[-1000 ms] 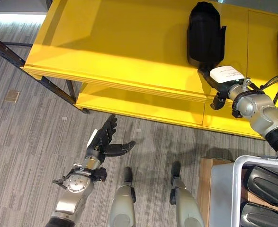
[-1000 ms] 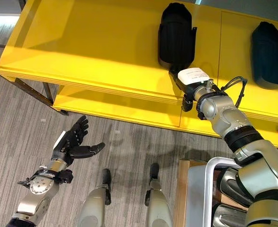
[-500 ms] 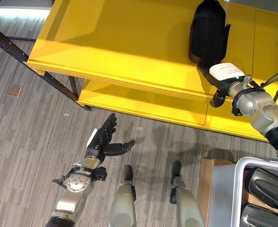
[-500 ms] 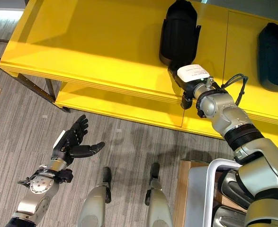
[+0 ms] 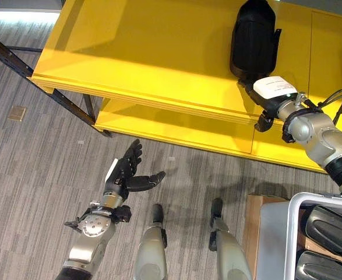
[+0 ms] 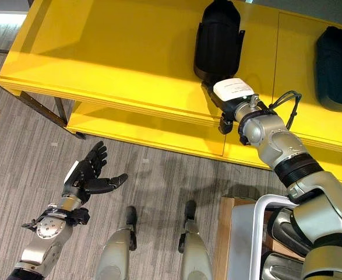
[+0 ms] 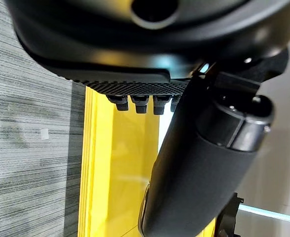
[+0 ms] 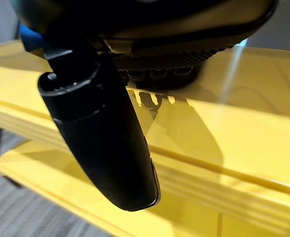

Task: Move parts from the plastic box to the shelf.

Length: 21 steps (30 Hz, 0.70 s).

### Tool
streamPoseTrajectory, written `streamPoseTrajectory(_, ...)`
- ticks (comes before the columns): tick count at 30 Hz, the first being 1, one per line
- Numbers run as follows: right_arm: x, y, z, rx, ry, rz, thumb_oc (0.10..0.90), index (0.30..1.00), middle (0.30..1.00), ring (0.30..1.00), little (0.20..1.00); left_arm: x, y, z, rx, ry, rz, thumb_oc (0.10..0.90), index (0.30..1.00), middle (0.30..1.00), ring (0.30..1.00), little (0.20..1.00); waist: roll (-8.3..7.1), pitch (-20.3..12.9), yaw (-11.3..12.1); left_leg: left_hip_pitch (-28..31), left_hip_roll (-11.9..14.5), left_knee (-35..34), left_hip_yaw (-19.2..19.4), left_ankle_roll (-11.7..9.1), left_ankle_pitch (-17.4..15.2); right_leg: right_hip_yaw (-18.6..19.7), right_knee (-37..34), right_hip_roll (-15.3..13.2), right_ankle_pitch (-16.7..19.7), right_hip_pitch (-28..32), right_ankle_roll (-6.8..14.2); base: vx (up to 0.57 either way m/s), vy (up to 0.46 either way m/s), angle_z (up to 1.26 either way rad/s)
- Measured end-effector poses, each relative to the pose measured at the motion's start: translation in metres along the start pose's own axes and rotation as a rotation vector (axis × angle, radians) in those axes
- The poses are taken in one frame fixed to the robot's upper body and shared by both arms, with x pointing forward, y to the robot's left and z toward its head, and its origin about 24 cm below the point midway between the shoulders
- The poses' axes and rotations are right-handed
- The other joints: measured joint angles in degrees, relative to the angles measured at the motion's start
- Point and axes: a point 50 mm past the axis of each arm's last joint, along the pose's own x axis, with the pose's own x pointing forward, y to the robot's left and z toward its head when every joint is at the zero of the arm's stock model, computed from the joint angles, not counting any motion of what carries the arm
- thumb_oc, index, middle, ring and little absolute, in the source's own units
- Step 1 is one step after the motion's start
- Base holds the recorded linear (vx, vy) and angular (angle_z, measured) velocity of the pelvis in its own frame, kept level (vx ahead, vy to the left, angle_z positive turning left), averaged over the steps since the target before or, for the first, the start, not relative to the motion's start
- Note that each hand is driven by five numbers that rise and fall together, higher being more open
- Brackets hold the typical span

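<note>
The black part (image 5: 252, 38) lies on the yellow shelf (image 5: 159, 52), the right robot hand (image 5: 271, 93) at its near end, fingers apparently straight. It should back off straight, without nudging. The left robot hand (image 5: 126, 172) hangs spread above the floor.

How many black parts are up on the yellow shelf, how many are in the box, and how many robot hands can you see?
Black parts on the yellow shelf: 2, one by the right hand, one farther right.
Parts seen in the plastic box: 2, both partly cut off.
Robot hands: 2, with the left hand open over the floor.
Total: 6.
</note>
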Motion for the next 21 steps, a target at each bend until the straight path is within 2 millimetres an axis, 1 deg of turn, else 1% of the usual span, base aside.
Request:
streamPoseTrajectory(2, -0.003, 0.004, 0.005, 0.013, -0.029, -0.001, 0.9, 1.0, 1.0, 1.0, 1.0, 0.0, 0.0, 0.0, 0.0, 0.0, 0.002, 0.9, 1.0, 1.0, 1.0, 1.0, -0.05, 0.03, 0.04, -0.01, 0.0, 0.01, -0.03, 0.11, -0.08, -0.02, 0.12, -0.02, -0.06, -0.02, -0.01, 0.0, 0.0, 0.0)
streamPoseTrajectory(3, -0.008, 0.013, 0.01, 0.034, -0.056, 0.009, 0.9, 1.0, 1.0, 1.0, 1.0, 0.0, 0.0, 0.0, 0.001, -0.001, 0.002, 0.9, 1.0, 1.0, 1.0, 1.0, -0.1, 0.05, -0.15, -0.08, 0.03, 0.22, -0.02, 0.1, -0.21, 0.0, 0.36, -0.02, -0.18, -0.15, -0.01, 0.0, 0.0, 0.0)
streamPoseTrajectory(6, -0.016, 0.029, 0.014, 0.06, -0.083, 0.035, 0.9, 1.0, 1.0, 1.0, 1.0, -0.001, 0.001, -0.001, 0.003, 0.003, 0.008, 0.9, 1.0, 1.0, 1.0, 1.0, -0.31, 0.17, -0.41, -0.26, 0.06, 0.86, -0.01, 0.1, -0.68, 0.13, 1.19, -0.06, -0.87, -0.51, -0.22, 0.0, 0.0, 0.0)
streamPoseTrajectory(8, -0.021, 0.03, 0.014, 0.082, -0.084, 0.025, 0.9, 1.0, 1.0, 1.0, 1.0, -0.001, 0.001, -0.001, 0.006, 0.002, 0.007, 0.9, 1.0, 1.0, 1.0, 1.0, -0.39, 0.21, -0.49, -0.27, 0.06, 1.01, -0.03, 0.09, -0.81, 0.15, 1.31, -0.1, -0.99, -0.48, -0.21, 0.0, 0.0, 0.0)
streamPoseTrajectory(10, -0.023, 0.031, 0.014, 0.1, -0.088, 0.03, 0.9, 1.0, 1.0, 1.0, 1.0, 0.0, 0.002, 0.0, 0.007, -0.002, 0.013, 0.9, 1.0, 1.0, 1.0, 1.0, -0.73, 0.39, -1.06, -0.3, 0.07, 1.16, -0.01, 0.09, -0.87, 0.19, 1.34, -0.1, -1.0, -0.51, -0.2, 0.0, 0.0, 0.0)
streamPoseTrajectory(12, -0.031, 0.037, 0.011, 0.149, -0.076, 0.025, 0.9, 1.0, 1.0, 1.0, 1.0, 0.0, 0.002, 0.001, 0.005, -0.006, 0.011, 0.9, 1.0, 1.0, 1.0, 1.0, -0.74, 0.4, -1.01, -0.3, 0.09, 1.22, 0.0, 0.11, -1.01, 0.18, 1.39, -0.09, -1.06, -0.49, -0.18, 0.0, 0.0, 0.0)
streamPoseTrajectory(15, -0.036, 0.04, 0.011, 0.183, -0.08, 0.024, 0.9, 1.0, 1.0, 1.0, 1.0, 0.0, 0.002, 0.001, 0.005, -0.006, 0.016, 0.9, 1.0, 1.0, 1.0, 1.0, -0.74, 0.4, -1.31, -0.3, 0.16, 1.62, 0.19, 0.14, -1.34, 0.41, 1.44, -0.03, -1.08, -0.51, -0.14, 0.0, -0.004, -0.03)
streamPoseTrajectory(16, -0.039, 0.042, 0.011, 0.2, -0.078, 0.021, 0.9, 1.0, 1.0, 1.0, 1.0, 0.001, 0.002, 0.002, 0.005, -0.009, 0.016, 0.9, 1.0, 1.0, 1.0, 1.0, -0.74, 0.4, -1.52, -0.3, 0.2, 1.75, 0.23, 0.15, -1.43, 0.49, 1.49, 0.0, -1.12, -0.51, -0.08, 0.0, 0.0, 0.0)
streamPoseTrajectory(17, -0.045, 0.043, 0.01, 0.232, -0.075, 0.011, 0.9, 1.0, 1.0, 1.0, 1.0, 0.001, 0.002, 0.002, 0.005, -0.011, 0.017, 0.9, 1.0, 1.0, 1.0, 1.0, -0.74, 0.4, -1.24, -0.31, 0.2, 1.78, 0.18, 0.17, -1.47, 0.52, 1.64, -0.01, -1.23, -0.51, 0.01, 0.0, 0.0, 0.0)
streamPoseTrajectory(21, -0.054, 0.046, 0.01, 0.268, -0.076, 0.001, 0.9, 1.0, 1.0, 1.0, 1.0, 0.0, 0.008, 0.003, 0.017, -0.016, 0.049, 0.9, 1.0, 1.0, 1.0, 1.0, -0.77, 0.41, -2.18, -0.29, 0.16, 2.05, 0.29, 0.28, -1.73, 0.7, 1.85, -0.07, -1.49, -0.51, 0.06, 0.0, 0.0, 0.0)
